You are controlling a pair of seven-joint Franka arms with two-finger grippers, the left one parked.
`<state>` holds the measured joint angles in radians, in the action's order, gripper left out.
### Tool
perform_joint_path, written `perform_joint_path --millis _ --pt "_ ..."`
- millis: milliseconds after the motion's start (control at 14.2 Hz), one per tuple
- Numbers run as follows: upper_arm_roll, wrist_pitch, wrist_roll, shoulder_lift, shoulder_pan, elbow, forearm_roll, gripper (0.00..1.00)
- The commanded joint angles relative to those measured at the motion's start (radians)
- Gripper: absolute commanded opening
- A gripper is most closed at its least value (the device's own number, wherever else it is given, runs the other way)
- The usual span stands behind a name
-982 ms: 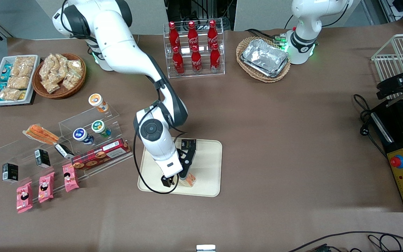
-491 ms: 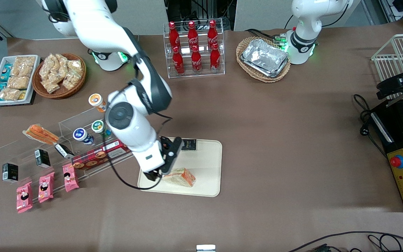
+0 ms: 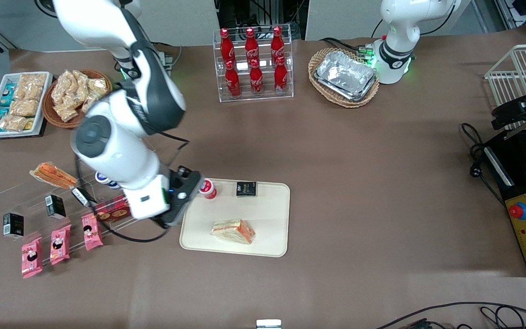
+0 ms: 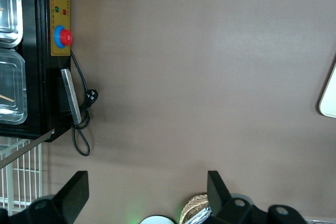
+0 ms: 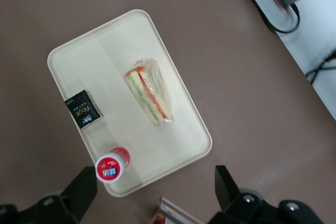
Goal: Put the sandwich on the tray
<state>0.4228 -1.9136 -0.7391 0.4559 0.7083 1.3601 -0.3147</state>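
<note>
The sandwich (image 3: 234, 230), a clear-wrapped wedge with pale bread and an orange-red edge, lies flat on the cream tray (image 3: 270, 214), near the tray's edge closest to the front camera. My gripper (image 3: 180, 197) hangs above the tray's edge at the working arm's end, well clear of the sandwich. In the right wrist view the sandwich (image 5: 149, 94) rests in the middle of the tray (image 5: 97, 59). There my gripper (image 5: 155, 184) is open, with the red-capped bottle, the tray rim and table between its fingers.
A red-capped small bottle (image 3: 207, 188) and a black box (image 3: 246, 188) also stand on the tray. An acrylic shelf with cups, boxes and an orange-striped wedge (image 3: 53, 175) sits toward the working arm's end. Pink packets (image 3: 60, 242) lie beside it.
My gripper let go of the sandwich, rose and swung off the tray toward the working arm's end. The sandwich stays lying on the tray, and the red-capped bottle came into view.
</note>
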Motion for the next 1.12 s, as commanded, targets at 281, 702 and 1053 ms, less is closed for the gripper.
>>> perform_joint_path --millis 281,702,1053 --pt "0.036 0.217 0.470 -0.216 -0.027 0.024 0.114 1.00" --pt "0.024 0.343 0.569 -0.310 -0.185 0.033 0.146 1.00" --pt "-0.054 0.418 0.712 -0.355 -0.356 0.033 0.175 1.00"
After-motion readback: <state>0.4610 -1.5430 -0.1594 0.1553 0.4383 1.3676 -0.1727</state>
